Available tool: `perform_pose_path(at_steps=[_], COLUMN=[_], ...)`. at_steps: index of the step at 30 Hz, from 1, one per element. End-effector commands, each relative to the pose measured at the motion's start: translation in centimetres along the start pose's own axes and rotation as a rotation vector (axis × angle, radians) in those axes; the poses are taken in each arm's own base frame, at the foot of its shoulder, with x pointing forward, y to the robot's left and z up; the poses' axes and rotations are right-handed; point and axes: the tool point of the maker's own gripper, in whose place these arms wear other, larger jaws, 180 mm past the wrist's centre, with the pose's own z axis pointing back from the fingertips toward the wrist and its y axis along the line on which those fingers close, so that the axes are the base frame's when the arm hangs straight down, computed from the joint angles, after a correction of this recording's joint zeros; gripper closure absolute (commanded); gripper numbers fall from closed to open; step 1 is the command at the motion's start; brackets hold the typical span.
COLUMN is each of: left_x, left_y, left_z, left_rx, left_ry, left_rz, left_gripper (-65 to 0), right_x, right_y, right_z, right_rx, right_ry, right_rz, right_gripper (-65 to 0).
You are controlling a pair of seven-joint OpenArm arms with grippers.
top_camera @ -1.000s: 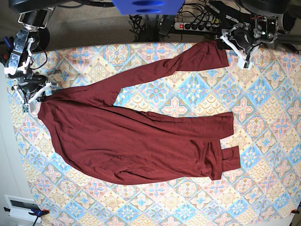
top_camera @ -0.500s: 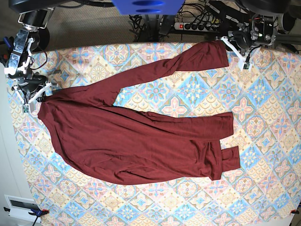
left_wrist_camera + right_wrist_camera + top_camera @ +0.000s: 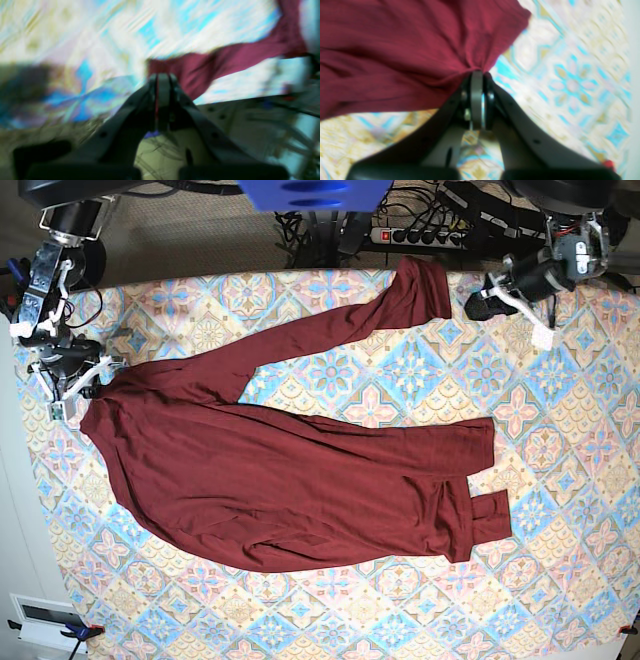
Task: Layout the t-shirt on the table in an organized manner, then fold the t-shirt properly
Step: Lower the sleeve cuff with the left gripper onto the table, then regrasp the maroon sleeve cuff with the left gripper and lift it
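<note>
The dark maroon t-shirt (image 3: 300, 480) lies spread across the patterned table (image 3: 560, 430). One long sleeve (image 3: 420, 285) runs to the far edge, and its cuff is bunched up. My left gripper (image 3: 471, 308) is shut beside that cuff. The blurred left wrist view shows its jaws (image 3: 162, 75) closed in front of the maroon cloth (image 3: 225, 55), with a thin red line between them. My right gripper (image 3: 80, 390) is shut on the t-shirt's edge at the table's left side. In the right wrist view the fabric (image 3: 395, 50) gathers into its closed tips (image 3: 477, 72).
A power strip and cables (image 3: 420, 235) lie beyond the table's far edge, beside a blue mount (image 3: 315, 192). A white box (image 3: 40, 615) sits off the front-left corner. Bare tablecloth (image 3: 580, 560) shows to the right and front of the t-shirt.
The left gripper shut and swung round beside the far sleeve. The cuff shifted left and bunched up. The right gripper stayed where it was, holding the cloth.
</note>
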Motion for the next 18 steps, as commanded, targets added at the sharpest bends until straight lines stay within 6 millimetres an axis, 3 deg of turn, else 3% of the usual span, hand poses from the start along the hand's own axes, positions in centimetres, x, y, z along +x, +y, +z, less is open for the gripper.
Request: perform_pose_path(at_steps=[1,4,8,11,13,18], left_x=[1.0,2.8,3.7,3.5,2.1,0.0], left_y=[0.3,1.3,4.4,6.6,6.2,1.1], left_z=[1.1,2.6,3.2,3.2,2.5,0.5], left_rx=[-0.010,-0.045,-0.030,0.045,0.084,0.129], left_ry=[-0.030,-0.112,-0.171,-0.141,-0.030,0.140], left_rz=[-0.007,0.068,0.193,0.184,0.104,-0.252], left_gripper=[0.0,0.0,0.0,0.0,0.0,-1.8], right_x=[1.6,1.8,1.6,1.7,1.6,1.5], right_y=[-1.1,-1.0,-1.0,-1.0,-0.4,0.2], right_z=[0.6,0.6,0.6,0.5,0.3,0.0], right_rx=[-0.026,-0.025,-0.025,-0.024,-0.012,0.002], right_ry=[-0.043,-0.046,-0.043,-0.044,-0.038,-0.029], right_rz=[0.019,0.018,0.018,0.019,0.028,0.041], right_gripper=[0.0,0.0,0.0,0.0,0.0,0.0])
